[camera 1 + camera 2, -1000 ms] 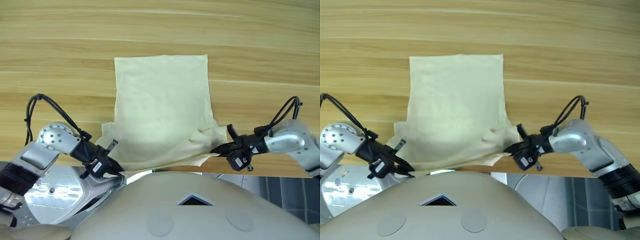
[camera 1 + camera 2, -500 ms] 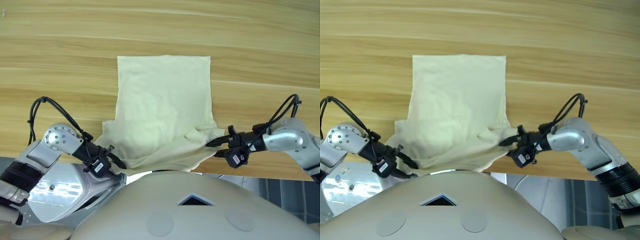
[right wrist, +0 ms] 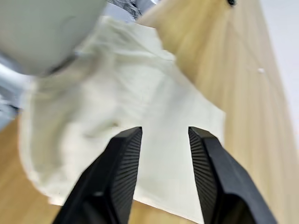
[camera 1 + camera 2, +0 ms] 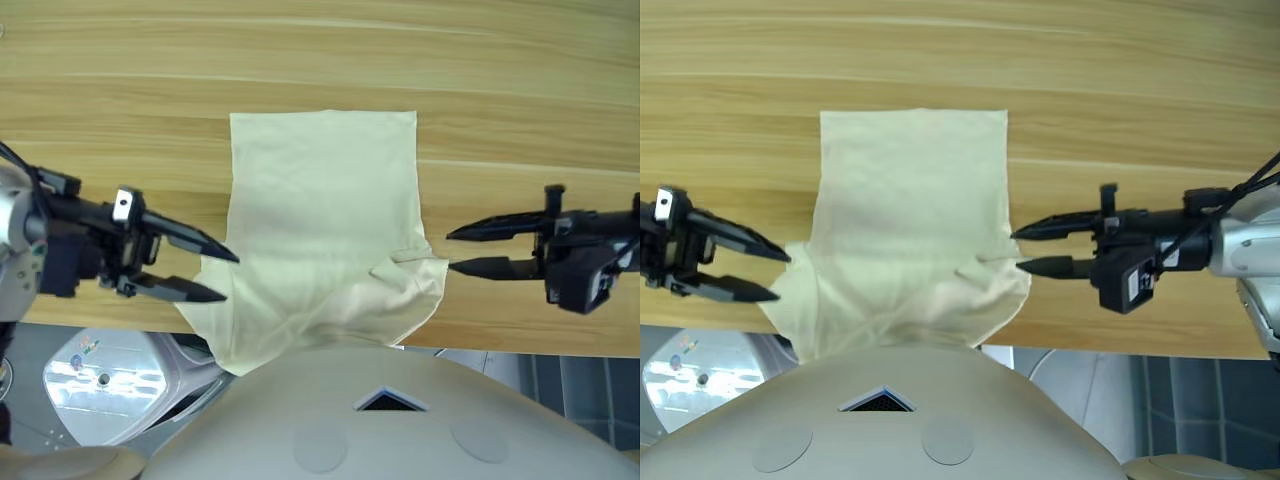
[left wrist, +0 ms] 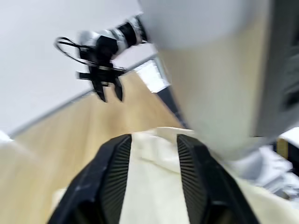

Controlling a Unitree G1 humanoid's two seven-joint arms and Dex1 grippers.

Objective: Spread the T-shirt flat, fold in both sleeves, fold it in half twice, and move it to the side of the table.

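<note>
Left eye view: pale yellow T-shirt [image 4: 325, 215], rumpled at its near edge; left pincer [image 4: 230, 278] and right pincer [image 4: 449, 251] apart

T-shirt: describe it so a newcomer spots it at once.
On the wooden table, look to the near edge, between the open left pincer and right pincer. The T-shirt is the pale yellow cloth, far end flat and square, near end rumpled and drooping over the edge. Its neighbours are hard and black.

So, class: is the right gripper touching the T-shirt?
No. In the left eye view the open right gripper has its tips at the T-shirt edge, but well above the cloth.
</note>
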